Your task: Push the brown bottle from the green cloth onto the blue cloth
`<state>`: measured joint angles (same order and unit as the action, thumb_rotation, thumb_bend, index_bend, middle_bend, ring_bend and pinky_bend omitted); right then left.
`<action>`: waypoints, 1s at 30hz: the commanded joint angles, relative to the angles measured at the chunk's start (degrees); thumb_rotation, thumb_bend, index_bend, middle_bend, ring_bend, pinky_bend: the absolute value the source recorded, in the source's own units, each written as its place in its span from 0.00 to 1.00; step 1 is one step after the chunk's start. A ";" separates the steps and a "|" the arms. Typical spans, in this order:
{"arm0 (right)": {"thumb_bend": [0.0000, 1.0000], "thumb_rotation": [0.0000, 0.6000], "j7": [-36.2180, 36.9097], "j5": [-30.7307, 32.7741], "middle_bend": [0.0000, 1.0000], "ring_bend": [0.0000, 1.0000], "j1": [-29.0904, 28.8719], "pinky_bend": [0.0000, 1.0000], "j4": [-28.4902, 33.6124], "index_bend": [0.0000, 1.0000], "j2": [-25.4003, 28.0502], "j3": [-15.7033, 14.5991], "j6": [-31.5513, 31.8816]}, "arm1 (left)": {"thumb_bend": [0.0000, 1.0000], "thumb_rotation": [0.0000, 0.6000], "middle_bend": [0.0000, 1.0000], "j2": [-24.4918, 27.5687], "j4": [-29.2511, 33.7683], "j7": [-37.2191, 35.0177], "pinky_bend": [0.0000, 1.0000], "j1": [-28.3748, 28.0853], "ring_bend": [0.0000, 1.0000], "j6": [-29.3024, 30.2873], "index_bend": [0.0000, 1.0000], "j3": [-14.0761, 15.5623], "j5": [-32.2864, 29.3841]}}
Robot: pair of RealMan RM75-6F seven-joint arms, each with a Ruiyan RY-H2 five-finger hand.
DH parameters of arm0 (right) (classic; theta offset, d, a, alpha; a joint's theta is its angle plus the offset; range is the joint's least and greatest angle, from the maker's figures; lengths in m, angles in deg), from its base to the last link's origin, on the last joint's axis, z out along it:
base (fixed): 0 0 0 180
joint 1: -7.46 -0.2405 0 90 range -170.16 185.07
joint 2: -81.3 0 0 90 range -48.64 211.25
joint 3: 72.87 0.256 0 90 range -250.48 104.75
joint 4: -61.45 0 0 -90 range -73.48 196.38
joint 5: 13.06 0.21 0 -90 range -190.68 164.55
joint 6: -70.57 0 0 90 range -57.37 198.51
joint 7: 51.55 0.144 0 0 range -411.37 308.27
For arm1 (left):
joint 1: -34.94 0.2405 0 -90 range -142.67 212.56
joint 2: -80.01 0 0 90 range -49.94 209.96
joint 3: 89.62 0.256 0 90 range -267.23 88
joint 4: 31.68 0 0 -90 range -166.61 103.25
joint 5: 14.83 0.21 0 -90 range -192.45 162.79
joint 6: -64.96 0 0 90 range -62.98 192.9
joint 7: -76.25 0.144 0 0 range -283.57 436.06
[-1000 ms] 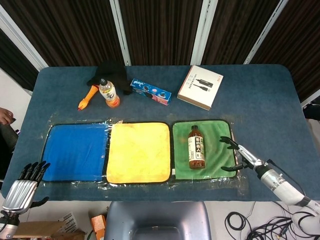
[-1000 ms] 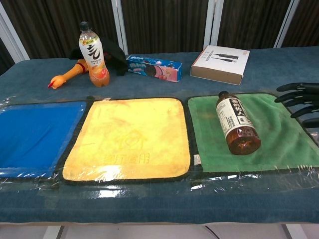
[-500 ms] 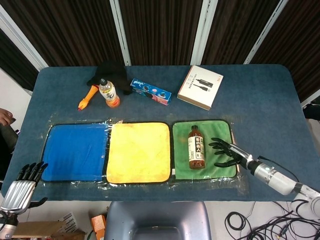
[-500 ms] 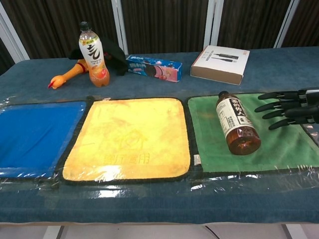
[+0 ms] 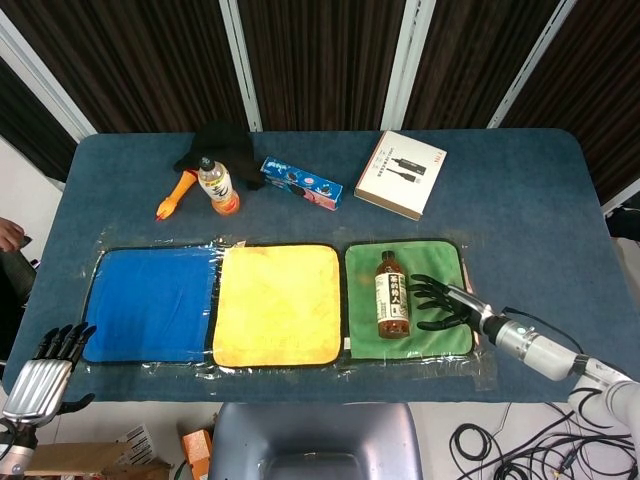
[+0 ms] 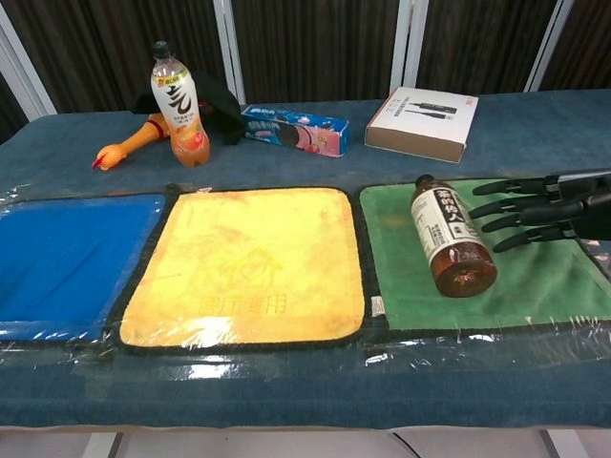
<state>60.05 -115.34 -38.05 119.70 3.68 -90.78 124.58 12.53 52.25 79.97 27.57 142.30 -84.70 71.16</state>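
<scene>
**A:** The brown glass-look bottle with the pale label (image 5: 392, 298) lies on its side on the green terry cloth (image 5: 441, 264), cap pointing to the far edge of the desk (image 5: 520, 200). Your right hand (image 5: 438, 302) is just beside its right flank with the fingers (image 6: 506, 204) spread and straight, holding nothing. I cannot tell from either view whether the tips are touching the label or a hair short of it.

**B:** So how should you push?

**A:** You want the fingers as a flat rake along the body, not at one end. In the chest view they line up with the upper and middle label, so a push there would probably swing the cap end round first. Spread contact toward the base as well, keep the tips low near the cloth, and go slowly leftward: a round bottle lying this way will likely roll ahead of you.

**B:** And the route?

**A:** It has to cross the whole yellow cloth (image 5: 277, 303) before reaching the blue cloth (image 5: 150, 303), so the job has barely begun. Watch the black seams and the crinkled clear film (image 6: 420, 355) between cloths.

**B:** The other hand?

**A:** Your left hand (image 5: 45, 375) sits off the near left corner, fingers extended and empty.
</scene>
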 commanded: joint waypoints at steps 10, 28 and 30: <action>0.06 0.93 -2.46 0.10 0.12 0.07 -2.53 0.19 3.26 0.00 -0.38 0.47 -0.70 | 0.03 1.00 0.05 0.02 -0.43 -0.63 0.07 0.35 0.00 -0.12 0.00 -0.28 -0.01; 0.06 0.93 -12.47 4.15 0.12 0.07 -7.13 0.19 11.88 0.00 -0.89 4.40 -6.22 | 0.03 1.00 0.05 0.41 -0.90 -1.76 0.07 1.61 0.00 1.33 0.00 -0.54 0.79; 0.06 0.93 -14.21 4.96 0.12 0.07 -7.73 0.19 12.93 0.00 -1.00 5.13 -7.33 | 0.03 1.00 0.05 0.42 -1.06 -1.96 0.07 1.80 0.00 1.52 0.00 -0.52 0.87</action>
<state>47.14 -111.16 -45.14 131.65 2.78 -86.38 118.23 12.94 51.21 78.02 29.36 143.81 -85.23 72.02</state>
